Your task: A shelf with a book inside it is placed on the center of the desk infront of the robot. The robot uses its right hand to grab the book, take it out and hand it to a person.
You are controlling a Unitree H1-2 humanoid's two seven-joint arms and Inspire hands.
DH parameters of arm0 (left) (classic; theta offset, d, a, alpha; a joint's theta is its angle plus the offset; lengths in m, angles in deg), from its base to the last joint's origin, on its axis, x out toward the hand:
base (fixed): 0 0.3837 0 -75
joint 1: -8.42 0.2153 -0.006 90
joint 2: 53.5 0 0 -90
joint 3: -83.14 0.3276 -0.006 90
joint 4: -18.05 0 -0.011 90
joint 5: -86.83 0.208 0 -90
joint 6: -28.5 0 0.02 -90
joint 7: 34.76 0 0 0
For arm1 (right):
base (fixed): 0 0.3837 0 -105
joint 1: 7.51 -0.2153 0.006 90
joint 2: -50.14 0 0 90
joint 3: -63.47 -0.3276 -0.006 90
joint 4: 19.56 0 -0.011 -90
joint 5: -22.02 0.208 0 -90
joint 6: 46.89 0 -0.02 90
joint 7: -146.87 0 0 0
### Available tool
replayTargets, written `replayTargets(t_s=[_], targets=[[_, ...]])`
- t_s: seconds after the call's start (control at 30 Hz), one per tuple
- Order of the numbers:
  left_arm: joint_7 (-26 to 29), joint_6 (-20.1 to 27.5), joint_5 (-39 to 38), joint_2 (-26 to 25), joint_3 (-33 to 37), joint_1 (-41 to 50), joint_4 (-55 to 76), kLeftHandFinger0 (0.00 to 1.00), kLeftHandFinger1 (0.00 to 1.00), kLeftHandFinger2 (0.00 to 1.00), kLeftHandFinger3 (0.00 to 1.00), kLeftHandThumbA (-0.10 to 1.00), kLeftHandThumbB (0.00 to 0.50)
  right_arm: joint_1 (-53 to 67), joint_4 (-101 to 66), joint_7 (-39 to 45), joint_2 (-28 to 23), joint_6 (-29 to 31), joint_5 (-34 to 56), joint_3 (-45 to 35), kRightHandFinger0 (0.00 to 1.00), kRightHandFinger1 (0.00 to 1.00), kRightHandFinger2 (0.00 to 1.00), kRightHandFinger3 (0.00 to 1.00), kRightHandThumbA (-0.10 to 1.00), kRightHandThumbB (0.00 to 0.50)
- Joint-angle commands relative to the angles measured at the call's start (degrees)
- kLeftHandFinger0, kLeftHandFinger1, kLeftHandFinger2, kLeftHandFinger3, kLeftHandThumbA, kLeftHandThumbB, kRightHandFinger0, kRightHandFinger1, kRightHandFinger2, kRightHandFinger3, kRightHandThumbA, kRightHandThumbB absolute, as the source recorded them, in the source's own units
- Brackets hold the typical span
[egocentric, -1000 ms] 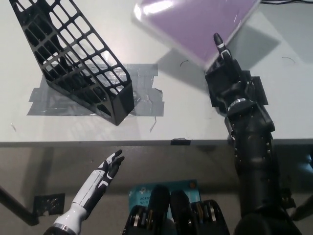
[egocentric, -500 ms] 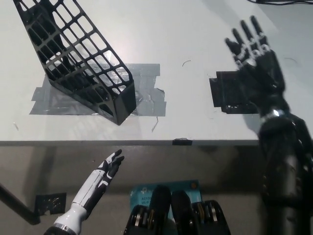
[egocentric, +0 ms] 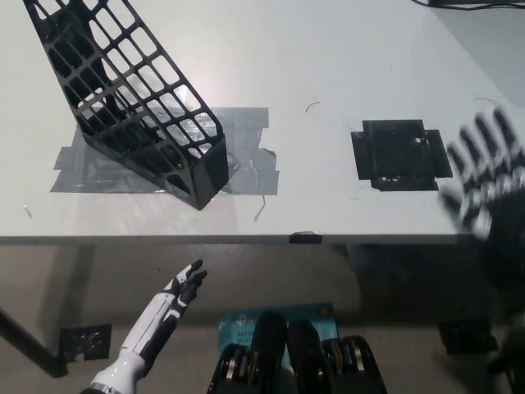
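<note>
While blurred by motion at the right edge, black right hand (egocentric: 490,176) reads as spread, fingers apart and holding nothing, hovering over the desk's right side just beside the black tape patch (egocentric: 401,153). No book anywhere in view; cannot tell where it is. Black shelf (egocentric: 125,93) of rigid plastic lattice, square and oblong openings all over its walls, leaning tilted across the upper left of the desk (egocentric: 328,66), lower corner resting on a broad strip of grey tape (egocentric: 242,148). Grey tape wrinkled and slightly glossy, with ragged ends and loose curls near its right edge. Black tape patch roughly square, built of overlapping matte strips, lying flat and well apart from the shelf. Desk top smooth, pale, faintly reflective, with a straight front edge and a small dark tab (egocentric: 304,238) stuck at that edge. White left hand (egocentric: 182,293) resting low at the lower left, below the desk edge, fingers extended and slightly apart, gripping nothing, dark fingertips against a white jointed shell.
</note>
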Motion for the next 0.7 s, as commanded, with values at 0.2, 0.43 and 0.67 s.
replayTargets(t_s=[0.2, 0.43, 0.67], targets=[[1.2, 5.0, -3.8, 1.9, -3.1, 3.4, 0.2, 1.0, 1.0, 1.0, 1.0, 1.0, 0.334, 12.8, 10.9, 5.5, -1.9, 13.5, -12.1, 12.2, 1.0, 1.0, 1.0, 1.0, 1.0, 0.37], [1.5, 5.0, -3.6, 2.4, -3.7, 4.0, 0.3, 1.0, 1.0, 1.0, 1.0, 1.0, 0.351, 11.8, 16.3, 4.0, -3.7, 17.3, -19.2, 14.7, 1.0, 1.0, 1.0, 1.0, 1.0, 0.24], [1.7, 5.1, -2.8, 2.8, -4.0, 4.7, 0.8, 1.0, 1.0, 1.0, 1.0, 1.0, 0.347, 11.8, 18.7, 3.2, -4.8, 17.4, -21.8, 16.2, 1.0, 1.0, 1.0, 1.0, 1.0, 0.231]])
